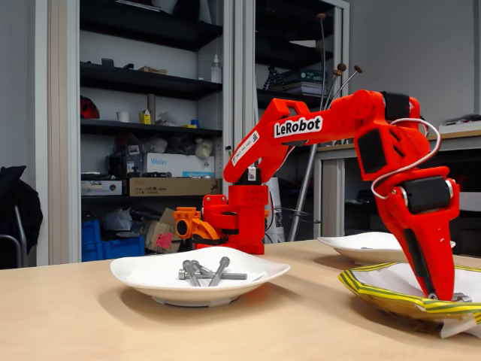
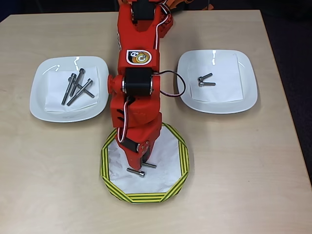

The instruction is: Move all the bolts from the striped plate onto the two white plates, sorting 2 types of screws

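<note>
The striped plate (image 2: 170, 183) (image 1: 376, 289) lies in front of the two white plates and holds two short bolts. My orange gripper (image 2: 145, 162) (image 1: 443, 295) reaches down to its white centre. The fingers are drawn together on the left end of one short bolt (image 2: 150, 165) (image 1: 460, 298), which still rests on the plate. The other short bolt (image 2: 136, 172) lies loose just in front of the fingertips. The left white plate (image 2: 41, 102) (image 1: 143, 274) holds several long bolts (image 2: 75, 87) (image 1: 207, 272). The right white plate (image 2: 243, 92) (image 1: 361, 244) holds two short bolts (image 2: 205, 80).
The arm's base (image 1: 237, 218) stands at the back of the wooden table (image 2: 234, 170), between the two white plates. The arm's body stretches over the table's middle in the overhead view. Shelves and boxes fill the room behind.
</note>
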